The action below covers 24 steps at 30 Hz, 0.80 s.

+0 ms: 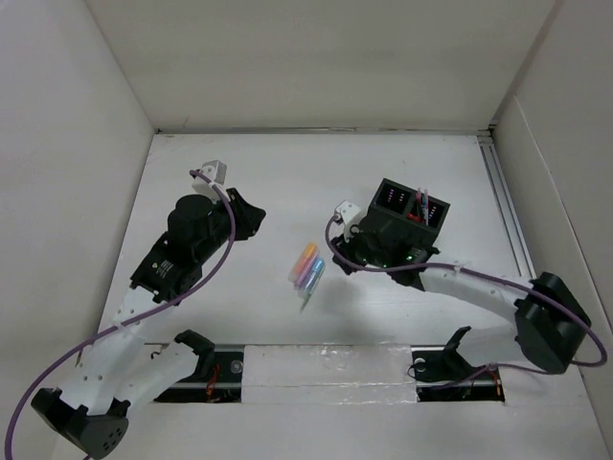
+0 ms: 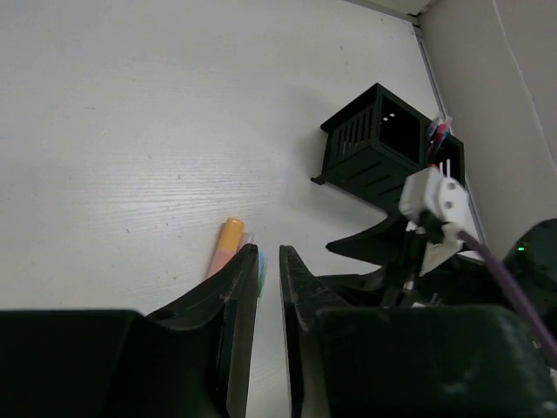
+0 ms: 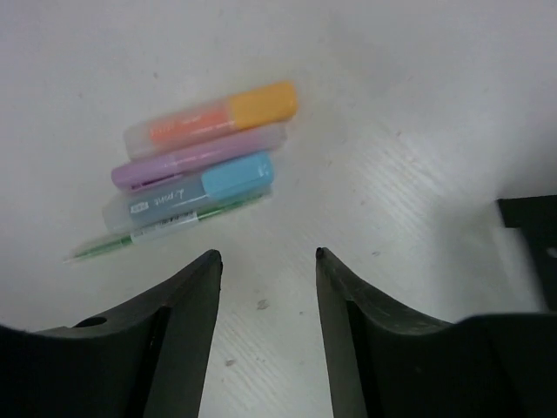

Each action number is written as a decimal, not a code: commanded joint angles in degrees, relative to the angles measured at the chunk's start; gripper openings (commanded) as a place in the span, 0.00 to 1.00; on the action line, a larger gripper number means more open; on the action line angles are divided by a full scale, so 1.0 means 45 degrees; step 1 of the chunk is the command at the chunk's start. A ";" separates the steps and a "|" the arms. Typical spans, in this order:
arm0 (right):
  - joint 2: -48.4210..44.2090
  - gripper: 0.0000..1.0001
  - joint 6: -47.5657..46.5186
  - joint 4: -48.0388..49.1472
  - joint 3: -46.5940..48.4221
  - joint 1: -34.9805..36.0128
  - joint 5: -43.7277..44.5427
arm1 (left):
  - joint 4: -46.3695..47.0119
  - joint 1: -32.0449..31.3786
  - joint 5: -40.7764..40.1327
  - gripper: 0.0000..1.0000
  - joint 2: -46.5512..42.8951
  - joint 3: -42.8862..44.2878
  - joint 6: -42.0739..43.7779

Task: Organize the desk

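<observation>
A few markers [image 1: 307,268] lie side by side, touching, in the middle of the desk [image 1: 268,182]. To their right and slightly farther stands a box [image 1: 397,206] with pens [image 1: 420,201] upright in it. A rail [image 1: 506,216] runs along the right edge.

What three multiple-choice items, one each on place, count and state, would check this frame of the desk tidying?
1. Where does the black organizer stand?
A. Left half of the desk
B. Right half, by the right gripper
C. Near edge, between the arm bases

2. How many items lie side by side in the cluster?
A. Two
B. Three
C. Four

3. How is the right gripper?
A. Open, nothing between its fingers
B. Shut, empty
C. Shut on something

Key:
1 B: the top view shows it right of centre, next to that arm's wrist.
2 C: the orange highlighter, purple highlighter, blue highlighter and green pen are there.
3 A: bare desk shows between its spread fingers.
</observation>
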 commanded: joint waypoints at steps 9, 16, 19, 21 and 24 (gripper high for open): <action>0.4124 0.53 0.1629 0.0043 0.1937 0.1427 -0.0213 | 0.0006 -0.0061 -0.0133 0.30 -0.0489 -0.0460 0.0314; 0.5044 0.52 0.2000 -0.0464 0.2427 0.1428 0.0157 | 0.0006 -0.0061 -0.0113 0.30 -0.0470 -0.0578 0.0275; 0.5318 0.52 0.2059 -0.0503 0.2544 0.1428 0.0079 | 0.0006 -0.0061 -0.0114 0.30 -0.0392 -0.0539 0.0314; 0.5454 0.52 0.2098 -0.0523 0.2680 0.1428 0.0020 | -0.0014 -0.0061 -0.0133 0.30 -0.0391 -0.0539 0.0334; 0.5747 0.52 0.2176 -0.0835 0.2934 0.1428 0.0117 | -0.0033 -0.0061 -0.0133 0.30 -0.0391 -0.0558 0.0334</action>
